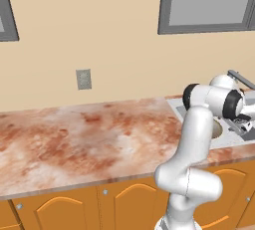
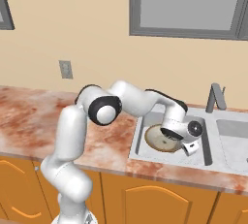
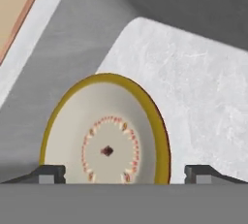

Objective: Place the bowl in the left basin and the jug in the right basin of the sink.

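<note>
We see the white arm rise from the base in front of the cabinets, bend at the elbow and reach right over the marble counter [image 2: 29,116], its wrist dipping into the sink [image 2: 218,162]. The gripper [image 2: 178,143] hangs low inside the left basin [image 2: 140,140], pointing down. In the hand view its two dark fingertips [image 3: 48,173] stand wide apart, holding nothing. The bowl [image 3: 106,131] lies on the basin floor directly below the hand, between the spread tips, its tan rim and small dark centre facing up. In the right base view the bowl [image 2: 157,138] sits at the left side of the left basin, partly covered by the wrist. The faucet [image 2: 215,97] stands at the far rim, and the right basin [image 2: 235,133] lies to its right.
</note>
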You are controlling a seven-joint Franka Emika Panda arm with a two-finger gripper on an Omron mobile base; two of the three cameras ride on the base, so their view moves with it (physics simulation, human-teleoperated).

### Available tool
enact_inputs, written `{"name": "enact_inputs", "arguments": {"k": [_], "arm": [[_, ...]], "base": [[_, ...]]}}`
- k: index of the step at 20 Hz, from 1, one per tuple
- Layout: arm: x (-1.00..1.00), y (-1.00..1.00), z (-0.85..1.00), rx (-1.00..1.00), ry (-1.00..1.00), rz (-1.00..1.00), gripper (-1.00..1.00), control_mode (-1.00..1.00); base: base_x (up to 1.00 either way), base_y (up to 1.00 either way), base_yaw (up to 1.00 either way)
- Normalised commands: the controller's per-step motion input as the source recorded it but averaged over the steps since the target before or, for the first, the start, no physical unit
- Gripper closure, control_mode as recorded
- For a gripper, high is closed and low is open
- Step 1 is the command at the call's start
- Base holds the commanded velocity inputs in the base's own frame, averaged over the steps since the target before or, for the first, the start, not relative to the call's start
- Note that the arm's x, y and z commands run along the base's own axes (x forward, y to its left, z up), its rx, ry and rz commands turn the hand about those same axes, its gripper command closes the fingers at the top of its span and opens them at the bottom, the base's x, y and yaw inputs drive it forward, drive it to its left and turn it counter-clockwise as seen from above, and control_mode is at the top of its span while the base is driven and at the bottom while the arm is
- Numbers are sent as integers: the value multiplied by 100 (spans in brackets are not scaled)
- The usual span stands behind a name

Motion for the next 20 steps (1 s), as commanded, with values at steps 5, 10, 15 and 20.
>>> {"name": "enact_inputs", "arguments": {"k": [5, 10, 15, 20], "arm": [[-19, 3, 47, -22, 0, 0, -100, -100], [-6, 22, 65, -26, 0, 0, -100, -100], [0, 42, 53, -10, 0, 0, -100, -100], [-5, 57, 54, -3, 0, 0, -100, -100]], "base": [[0, 0, 0], [0, 0, 0], [0, 0, 0], [0, 0, 0]]}}
